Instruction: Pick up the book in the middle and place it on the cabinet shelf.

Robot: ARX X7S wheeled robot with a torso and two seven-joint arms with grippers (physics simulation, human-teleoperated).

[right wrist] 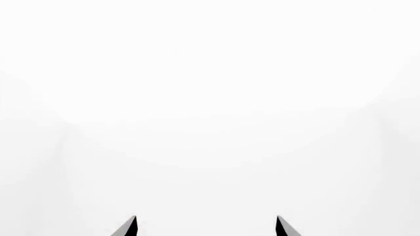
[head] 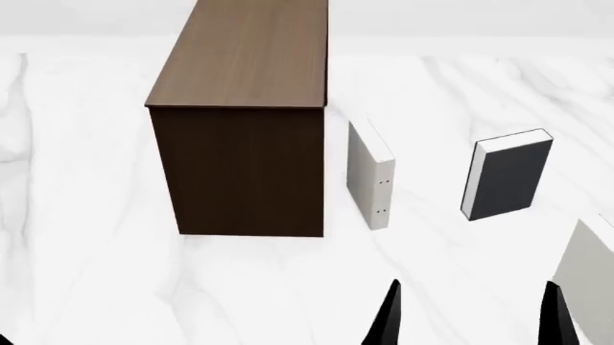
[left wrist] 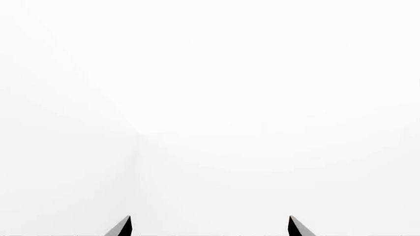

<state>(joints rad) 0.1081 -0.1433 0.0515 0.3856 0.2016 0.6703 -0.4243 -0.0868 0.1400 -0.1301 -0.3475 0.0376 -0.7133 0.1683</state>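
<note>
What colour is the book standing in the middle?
The book has a dark charcoal-grey cover with white page edges, best seen in the head view.

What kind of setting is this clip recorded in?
Likely a bare simulated test scene, not a real room: a white marble-patterned surface, a brown cabinet and upright books, including a dark book.

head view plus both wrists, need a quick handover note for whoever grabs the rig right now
Right gripper: open, empty, low in the head view, short of the books.
Left gripper: open, empty, facing blank white.
Book: dark grey, upright on the marble table, between an off-white binder and a pale book.
Cabinet shelf: nothing on its top.
Done: nothing yet.
Left: grasp the book, lift it, place it on the cabinet.
</note>
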